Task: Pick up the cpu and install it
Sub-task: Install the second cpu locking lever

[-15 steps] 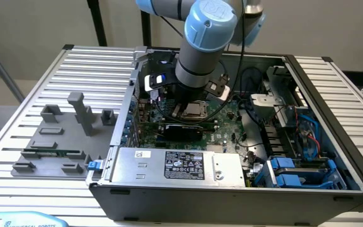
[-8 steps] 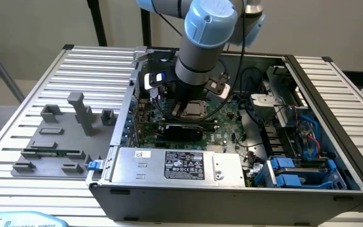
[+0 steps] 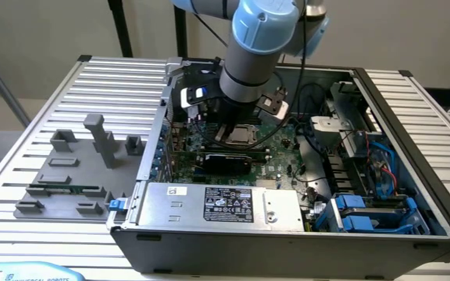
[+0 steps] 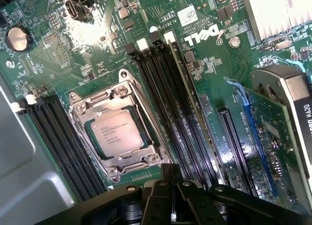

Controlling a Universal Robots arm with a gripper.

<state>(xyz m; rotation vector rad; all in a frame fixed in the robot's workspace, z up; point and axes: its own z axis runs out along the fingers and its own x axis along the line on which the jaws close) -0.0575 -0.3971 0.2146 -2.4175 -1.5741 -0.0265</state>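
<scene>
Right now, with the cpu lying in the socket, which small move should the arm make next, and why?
Probably a short, straight lift away from the board. The cpu already sits flat inside the socket frame, the gripper is shut and holds nothing, and it hangs low over the motherboard.

Small flat square cpu with a shiny silver-beige metal top and tiny dark writing (image 4: 116, 134) (image 3: 243, 134), lying flat inside the metal socket frame on the green board.

arm (image 3: 248, 52) leaves socket visible, graphics card (image 4: 292, 117) cropped
</scene>
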